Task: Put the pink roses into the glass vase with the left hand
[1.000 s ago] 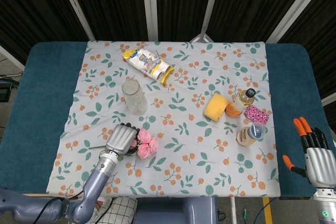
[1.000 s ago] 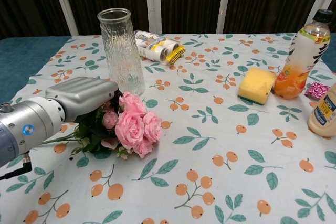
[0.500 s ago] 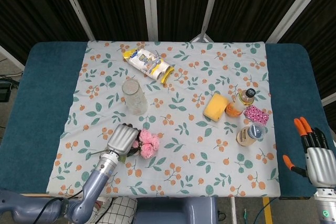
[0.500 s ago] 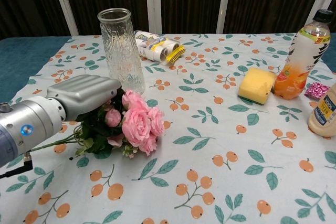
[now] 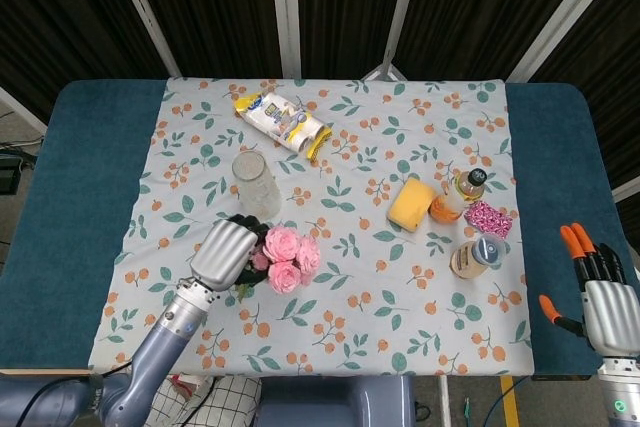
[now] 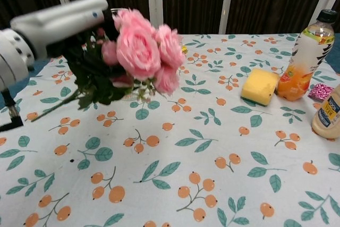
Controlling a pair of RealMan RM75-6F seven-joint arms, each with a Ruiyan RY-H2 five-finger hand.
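Note:
My left hand grips the bunch of pink roses by its green stems and holds it up off the cloth, blooms pointing right. The glass vase stands upright just beyond the hand in the head view; in the chest view the roses and hand hide nearly all of it. My right hand hangs open past the table's right front corner, fingers spread, holding nothing.
On the floral cloth lie a yellow-and-white packet at the back, a yellow sponge, an orange drink bottle, a pink patterned item and a beige bottle on the right.
The left hand has lifted the roses off the cloth and carried them up and toward the vase. The right hand has not moved.

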